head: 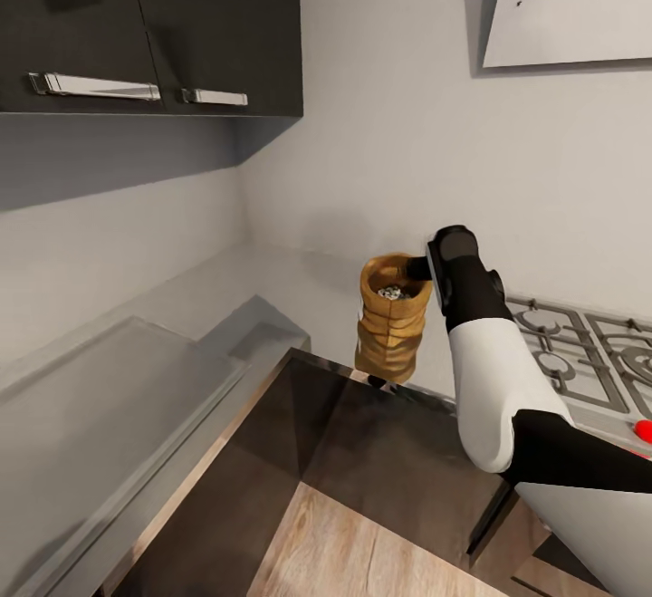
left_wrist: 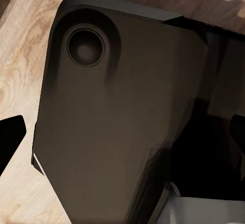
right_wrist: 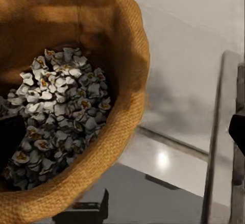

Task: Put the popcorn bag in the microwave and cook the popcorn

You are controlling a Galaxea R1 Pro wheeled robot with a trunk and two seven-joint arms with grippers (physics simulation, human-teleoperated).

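The popcorn bag (head: 389,330), tan and creased with whitish kernels at its top, is upright at the front edge of the grey countertop (head: 272,280). I cannot tell whether it rests there or hangs just above. My right gripper (head: 418,268) reaches the rolled rim from the hob side. In the right wrist view the bag (right_wrist: 122,40) shows its kernels, and the right gripper (right_wrist: 122,132) straddles the rim, one finger inside and one far outside, standing open. The left gripper (left_wrist: 122,137) is open over my own dark base. The microwave is out of view.
A gas hob (head: 580,343) lies right of the bag, with a red object (head: 643,431) at its near edge. Dark wall cabinets (head: 145,26) hang upper left and a hood (head: 580,8) upper right. A raised grey slab (head: 109,398) is at the left. Wooden floor (head: 344,552) lies below.
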